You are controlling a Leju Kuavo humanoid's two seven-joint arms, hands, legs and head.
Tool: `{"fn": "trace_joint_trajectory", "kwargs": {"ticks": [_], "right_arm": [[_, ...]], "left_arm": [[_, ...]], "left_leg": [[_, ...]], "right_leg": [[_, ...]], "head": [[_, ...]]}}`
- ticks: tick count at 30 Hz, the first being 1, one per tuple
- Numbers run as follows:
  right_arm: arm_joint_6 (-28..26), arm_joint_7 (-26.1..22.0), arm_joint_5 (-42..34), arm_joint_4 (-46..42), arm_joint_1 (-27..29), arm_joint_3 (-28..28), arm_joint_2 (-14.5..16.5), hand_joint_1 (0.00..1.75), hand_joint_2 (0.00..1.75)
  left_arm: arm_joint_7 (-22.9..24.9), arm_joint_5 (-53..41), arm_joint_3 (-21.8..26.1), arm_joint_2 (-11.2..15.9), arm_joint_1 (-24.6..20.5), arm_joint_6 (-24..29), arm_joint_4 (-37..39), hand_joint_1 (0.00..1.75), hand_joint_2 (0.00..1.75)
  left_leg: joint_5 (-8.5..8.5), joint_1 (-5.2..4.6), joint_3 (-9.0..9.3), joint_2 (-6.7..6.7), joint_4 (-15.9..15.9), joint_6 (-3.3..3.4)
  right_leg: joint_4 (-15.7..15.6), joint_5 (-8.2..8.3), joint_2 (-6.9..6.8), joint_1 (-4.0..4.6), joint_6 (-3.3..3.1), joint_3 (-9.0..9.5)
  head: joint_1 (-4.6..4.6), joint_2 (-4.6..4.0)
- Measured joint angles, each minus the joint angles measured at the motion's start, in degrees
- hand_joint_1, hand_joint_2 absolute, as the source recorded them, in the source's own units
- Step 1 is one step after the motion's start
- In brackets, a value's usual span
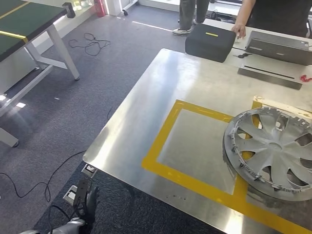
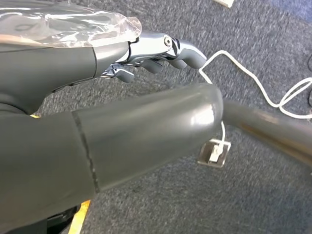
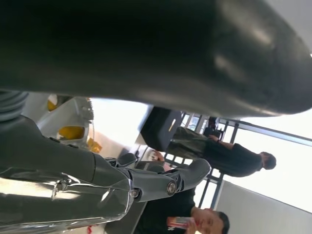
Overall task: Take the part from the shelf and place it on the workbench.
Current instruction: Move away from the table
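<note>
Dark grey carpet [image 1: 121,44] covers the floor, with black cables [image 1: 90,43] trailing across it and floor sockets [image 1: 89,170] let in near the metal-topped table [image 1: 154,102]. A green-topped table on white legs [image 1: 26,24] stands off to one side. Bright daylight comes through large framed windows [image 3: 257,151] beyond the people standing there.

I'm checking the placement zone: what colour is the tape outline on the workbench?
Yellow: the tape outline forms a rectangle on the bare metal workbench, clearest in the head view.

One wheel cover [image 1: 274,152], one black case [image 1: 209,42] (closed).
</note>
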Motion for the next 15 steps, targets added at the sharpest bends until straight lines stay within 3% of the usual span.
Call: {"fn": "trace_joint_trajectory", "kwargs": {"ticks": [2,3,5,7,8,9,10,13,15], "right_arm": [[0.0,0.0,0.0,0.0,0.0,0.0,0.0,0.0,0.0],[0.0,0.0,0.0,0.0,-0.1,0.0,0.0,0.0,0.0],[0.0,0.0,0.0,0.1,-0.2,0.0,0.0,0.0,0.0],[0.1,0.0,0.0,0.1,-0.2,0.0,0.0,0.0,0.0],[0.1,0.0,0.0,0.2,-0.2,0.1,0.0,0.0,0.0],[0.1,0.0,0.0,0.3,-0.2,0.1,0.0,0.0,0.0],[0.1,0.0,0.0,0.3,-0.2,0.1,0.0,0.0,0.0],[0.1,0.0,0.0,0.4,-0.2,0.0,0.0,0.0,0.0],[0.1,0.0,0.0,0.4,-0.3,0.0,0.0,0.0,0.0]], "left_arm": [[0.0,0.0,0.0,0.0,0.0,0.0,0.0,0.0,0.0],[0.0,0.0,0.0,0.1,0.0,0.0,0.0,0.0,0.0],[0.0,0.0,0.0,0.1,0.0,0.0,0.0,0.0,0.0],[0.0,0.0,0.0,0.1,0.0,0.0,0.0,0.0,0.0],[0.0,0.0,0.0,0.1,0.1,0.0,0.0,0.0,0.0],[0.0,0.0,0.0,0.1,0.1,0.0,0.0,0.0,0.0],[0.0,0.0,0.0,0.1,0.1,0.0,0.0,0.0,0.0],[0.1,-0.1,0.0,0.1,-0.2,0.0,0.0,0.0,0.0],[0.2,-0.1,0.0,0.1,-0.3,0.0,0.0,0.0,0.0]], "left_leg": [[0.13,0.07,-0.49,-0.01,0.3,-0.64],[-0.69,0.15,-0.93,-0.03,1.2,-0.97],[-4.6,0.39,-3.18,-0.06,6.6,-1.58],[-8.92,0.52,-6.28,-0.05,14.5,-2.03],[-9.88,0.56,-6.98,-0.05,16.9,-2.12],[-9.78,0.59,-6.56,-0.05,17.1,-2.1],[-8.72,0.6,-4.87,-0.05,14.9,-1.99],[-4.76,0.48,2.88,-0.13,2.6,-1.18],[-4.05,0.25,4.47,-0.21,-0.7,-0.52]], "right_leg": [[-0.1,0.51,0.0,-0.12,-0.81,-0.36],[-0.2,0.84,-0.08,-0.2,-1.24,-0.55],[-0.4,1.51,-0.3,-0.28,-1.95,-1.15],[-0.3,2.12,-0.42,-0.14,-2.27,-2.07],[-0.3,2.44,-0.44,-0.08,-2.3,-2.53],[-0.3,2.75,-0.45,-0.05,-2.28,-2.95],[-0.3,3.05,-0.44,-0.02,-2.2,-3.3],[-0.2,3.78,-0.4,0.15,-1.64,-3.92],[-0.2,4.25,-0.42,0.27,-1.01,-4.2]], "head": [[-0.13,0.0],[-0.21,0.0],[-0.46,0.0],[-0.71,0.0],[-0.75,0.0],[-0.8,0.0],[-0.86,0.0],[-1.09,0.0],[-1.02,0.0]]}}
